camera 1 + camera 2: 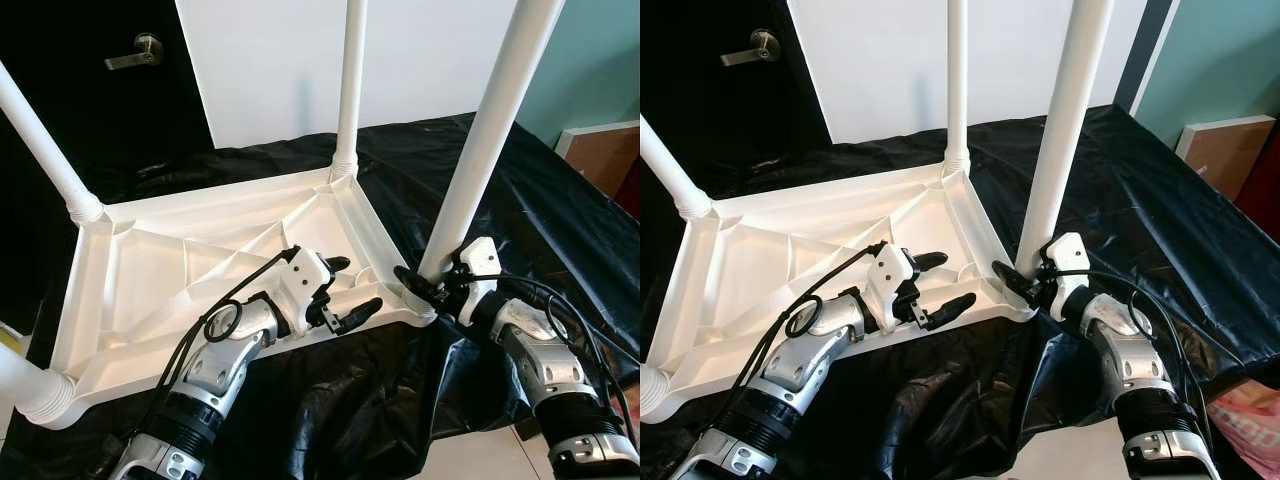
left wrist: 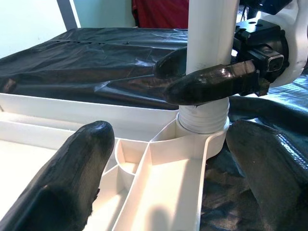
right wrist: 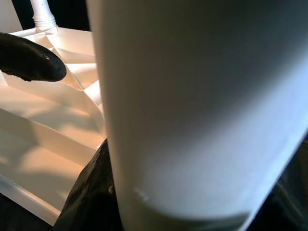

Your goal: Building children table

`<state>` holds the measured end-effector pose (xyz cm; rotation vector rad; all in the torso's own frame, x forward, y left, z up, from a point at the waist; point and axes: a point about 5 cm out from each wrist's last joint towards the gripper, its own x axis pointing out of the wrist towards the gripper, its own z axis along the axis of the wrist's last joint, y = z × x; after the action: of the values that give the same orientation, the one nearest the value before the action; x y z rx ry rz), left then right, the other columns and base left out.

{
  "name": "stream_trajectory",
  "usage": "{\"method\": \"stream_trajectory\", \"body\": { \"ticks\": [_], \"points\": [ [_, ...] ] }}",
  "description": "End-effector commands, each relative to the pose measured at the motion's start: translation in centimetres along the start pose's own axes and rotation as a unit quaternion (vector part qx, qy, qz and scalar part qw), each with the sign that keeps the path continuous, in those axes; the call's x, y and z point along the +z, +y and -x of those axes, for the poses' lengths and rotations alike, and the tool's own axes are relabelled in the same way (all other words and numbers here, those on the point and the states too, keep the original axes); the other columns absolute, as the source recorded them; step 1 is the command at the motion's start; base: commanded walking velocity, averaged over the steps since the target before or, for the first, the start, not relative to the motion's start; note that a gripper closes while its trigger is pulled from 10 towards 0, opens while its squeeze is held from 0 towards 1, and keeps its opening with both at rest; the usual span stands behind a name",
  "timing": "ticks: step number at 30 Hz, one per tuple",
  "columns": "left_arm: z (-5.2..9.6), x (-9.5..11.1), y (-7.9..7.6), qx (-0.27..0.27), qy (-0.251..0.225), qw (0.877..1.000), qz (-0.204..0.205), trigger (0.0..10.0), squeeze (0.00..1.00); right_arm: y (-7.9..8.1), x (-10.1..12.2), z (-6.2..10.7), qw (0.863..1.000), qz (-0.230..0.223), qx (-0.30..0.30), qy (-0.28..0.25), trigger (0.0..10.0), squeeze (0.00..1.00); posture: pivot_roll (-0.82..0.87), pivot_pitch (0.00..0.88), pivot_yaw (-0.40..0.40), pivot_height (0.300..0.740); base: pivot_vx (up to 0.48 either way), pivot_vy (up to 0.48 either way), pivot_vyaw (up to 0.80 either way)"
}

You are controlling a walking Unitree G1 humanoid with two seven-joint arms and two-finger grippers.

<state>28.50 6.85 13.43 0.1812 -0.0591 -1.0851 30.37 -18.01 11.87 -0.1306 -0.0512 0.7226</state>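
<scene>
A white plastic children's table [image 1: 200, 250] lies upside down on a black sheet. Its legs stick up from the corners. My right gripper [image 1: 420, 285] is shut on the base of the near right leg [image 1: 485, 140], just above its corner socket [image 2: 202, 122]. One black finger [image 2: 211, 84] wraps round the front of that leg. My left gripper [image 1: 360, 283] is open and hovers over the table's front rim, just left of that corner, holding nothing. In the right wrist view the leg [image 3: 202, 106] stands very close, and a left finger [image 3: 29, 57] shows beyond it.
The black sheet [image 1: 520, 200] drapes over the front edge, with pale floor below. A dark door with a lever handle [image 1: 135, 52] is at the back left, beside a white panel. A brown board [image 1: 605, 155] leans against the teal wall on the right.
</scene>
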Motion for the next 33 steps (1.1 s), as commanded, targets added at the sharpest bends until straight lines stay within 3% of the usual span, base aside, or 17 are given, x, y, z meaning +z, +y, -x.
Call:
{"method": "stream_trajectory", "body": {
  "ticks": [1,2,19,20,33],
  "points": [
    [0.2,0.0,-0.3,-0.033,0.002,0.999,0.003,10.0,0.00,0.2,-0.7,0.2,1.000,-0.007,0.006,0.010,0.0,0.00,-0.01,0.000,0.015,0.740,0.000,0.000,0.00],
    [0.2,0.0,-0.3,-0.033,0.002,0.999,0.004,10.0,0.00,0.3,-0.8,0.3,1.000,-0.015,-0.007,0.007,10.0,0.00,-0.02,0.000,0.016,0.740,0.000,0.000,0.00],
    [0.1,-0.2,0.0,-0.005,-0.004,1.000,0.009,10.0,0.00,1.5,-1.1,0.3,0.988,-0.028,-0.153,0.008,10.0,0.00,-0.03,0.014,0.011,0.740,0.000,0.000,0.00],
    [0.1,0.0,0.0,0.003,-0.006,1.000,0.009,10.0,0.00,1.7,-0.9,0.5,0.979,-0.041,-0.198,-0.001,10.0,0.00,-0.03,0.044,0.010,0.740,0.000,0.000,0.00],
    [-0.1,0.1,-0.1,0.022,0.000,1.000,0.019,10.0,0.00,3.2,-0.2,0.4,0.939,-0.051,-0.341,-0.016,10.0,0.00,-0.04,0.083,0.013,0.740,0.000,0.000,0.00]
  ]
}}
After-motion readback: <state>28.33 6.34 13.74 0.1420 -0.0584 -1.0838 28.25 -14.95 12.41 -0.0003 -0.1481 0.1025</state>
